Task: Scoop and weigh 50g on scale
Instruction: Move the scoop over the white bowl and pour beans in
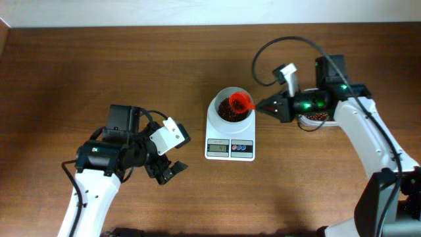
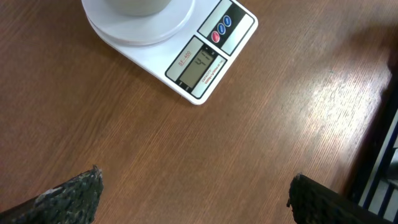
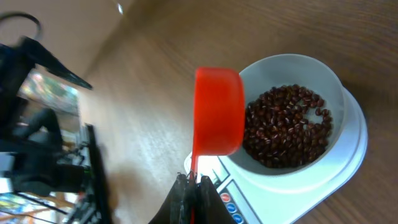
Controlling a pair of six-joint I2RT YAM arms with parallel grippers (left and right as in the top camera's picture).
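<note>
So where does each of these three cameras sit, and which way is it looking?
Overhead: above the table, looking straight down at the scale, left arm and right arm.
Left wrist: on the left arm, looking down at the scale's display past the open left gripper; only its fingertips show.
Right wrist: on the right arm, looking along the shut right gripper at the red scoop it holds by the bowl of beans.
Shared: all three show the scale; overhead and right wrist both show scoop and beans.
</note>
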